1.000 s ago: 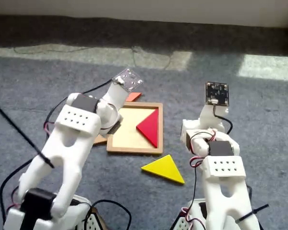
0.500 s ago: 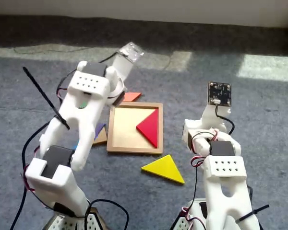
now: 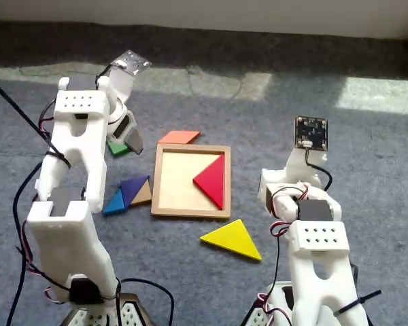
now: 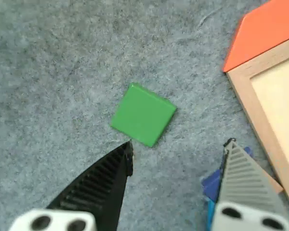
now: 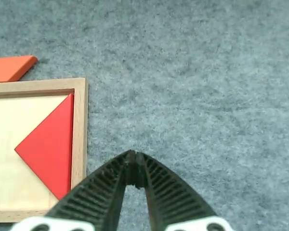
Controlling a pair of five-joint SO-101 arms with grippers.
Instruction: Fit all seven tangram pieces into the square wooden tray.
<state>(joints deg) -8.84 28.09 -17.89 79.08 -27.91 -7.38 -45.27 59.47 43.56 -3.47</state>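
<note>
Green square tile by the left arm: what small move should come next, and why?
Probably lower the left pincer and ease it forward so that it straddles the green square tile, then close. The pincer is open, and the tile lies loose on the grey carpet just ahead of it, outside the square wooden tray.

The wooden tray (image 4: pixel 257 120) and the orange piece (image 4: pixel 265 33) run off the edge of the left wrist view. A dark blue piece (image 4: pixel 211 184) (shape not readable) lies mostly behind the grey finger (image 4: pixel 241 178) of the left claw (image 4: pixel 178 144). The right wrist view cuts off the tray (image 5: pixel 80 134) and the orange piece (image 5: pixel 9 67) too. From above, the left arm (image 3: pixel 78 156) covers most of the green square (image 3: pixel 115 148) — only a sliver shows — and one tip of the blue triangle (image 3: pixel 115 202).
</note>
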